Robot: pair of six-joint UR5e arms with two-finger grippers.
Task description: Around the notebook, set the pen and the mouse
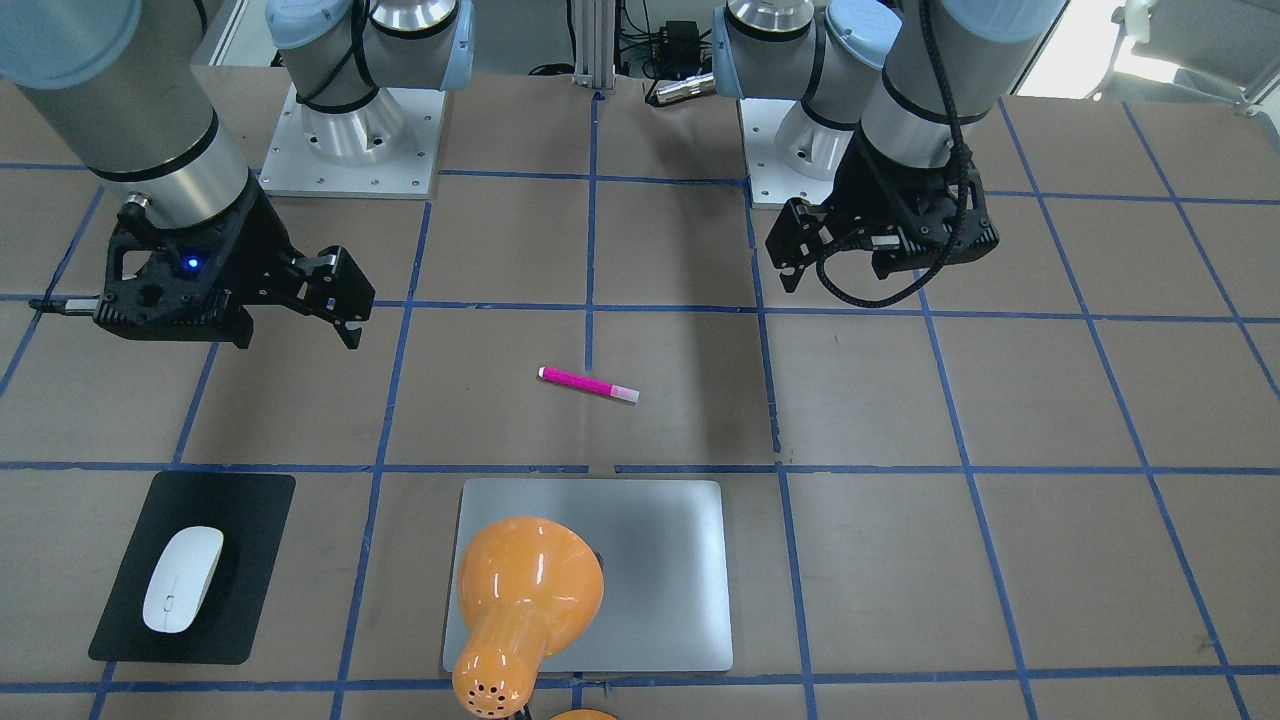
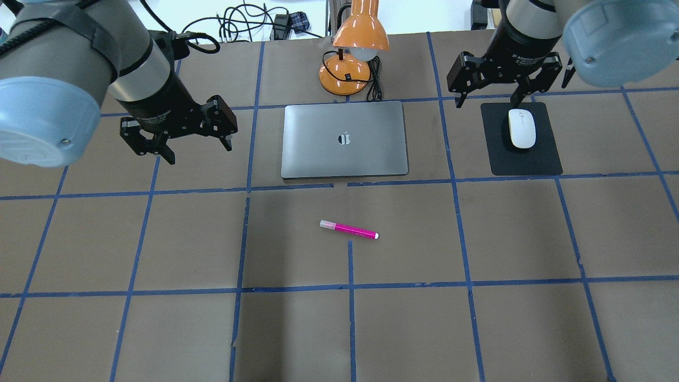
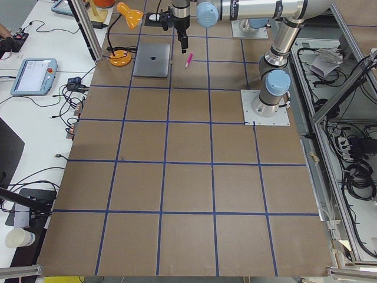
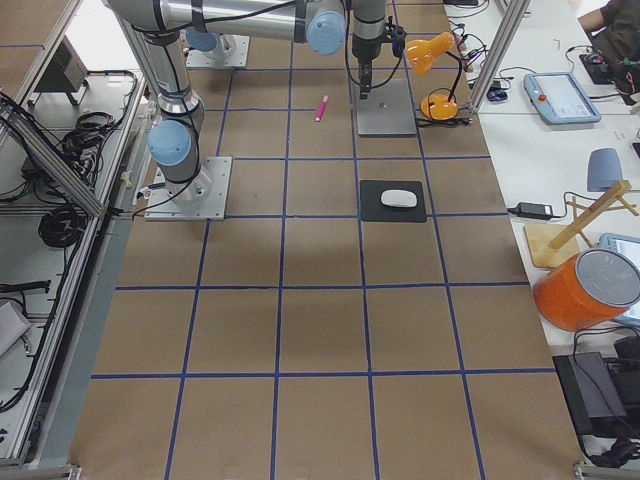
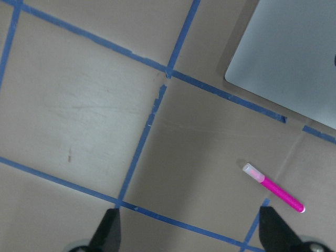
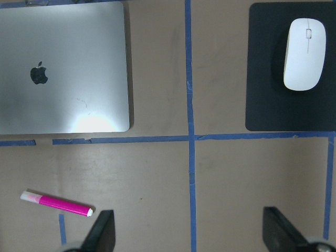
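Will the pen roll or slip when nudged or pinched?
The pen looks slim and round, lying flat on the table, so a sideways nudge would probably roll it. It seems stiff and light, likely easy to lift.

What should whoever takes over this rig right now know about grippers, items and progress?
Left gripper: open, empty, raised above the table.
Right gripper: open, empty, raised above the table.
Short magenta-pink pen: lying on the table on the robot's side of the large flat silver-grey notebook, apart from it.
Smooth white oval mouse: on the thin black rectangular mat, to the notebook's right.
Done: no placement evident.
Left: probably pick up the pen and the mouse and set them beside the notebook.
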